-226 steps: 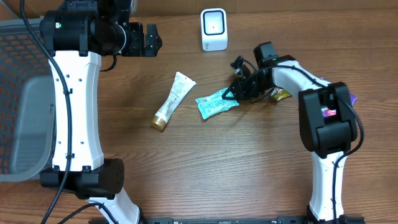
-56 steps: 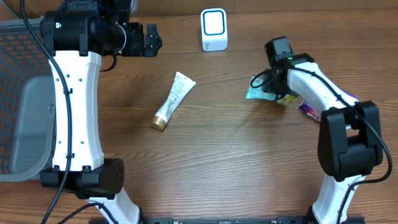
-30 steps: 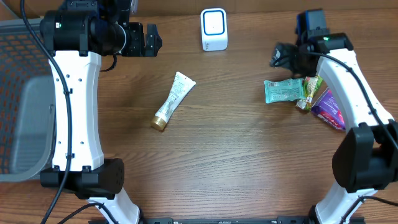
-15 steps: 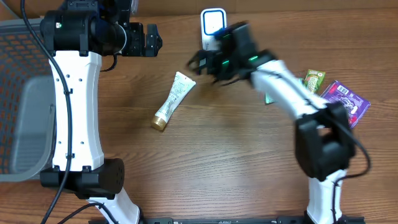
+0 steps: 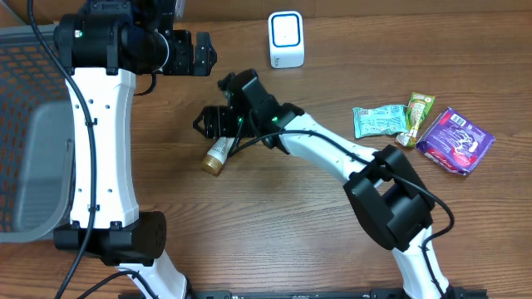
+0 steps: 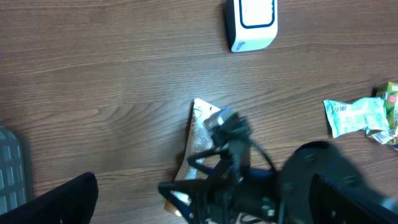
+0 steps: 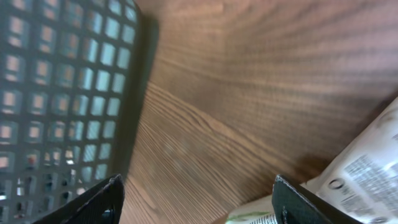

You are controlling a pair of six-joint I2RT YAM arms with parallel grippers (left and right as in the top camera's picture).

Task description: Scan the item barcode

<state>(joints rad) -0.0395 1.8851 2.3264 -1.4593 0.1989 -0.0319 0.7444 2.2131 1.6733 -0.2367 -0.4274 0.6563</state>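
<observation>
Tube (image 5: 214, 159) now lies just under the right pincer (image 5: 212, 126), which has swung over from the packets (image 5: 380, 120). Its fingers (image 7: 107, 200) stand apart, gripping nothing. Left pincer (image 5: 199, 54) hangs spread and empty. Next pickup looks imminent.

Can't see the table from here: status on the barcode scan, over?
Left gripper open, off at back left. Right gripper open, down over the white tube, no grip yet. Only bare table between tube and scanner.
</observation>
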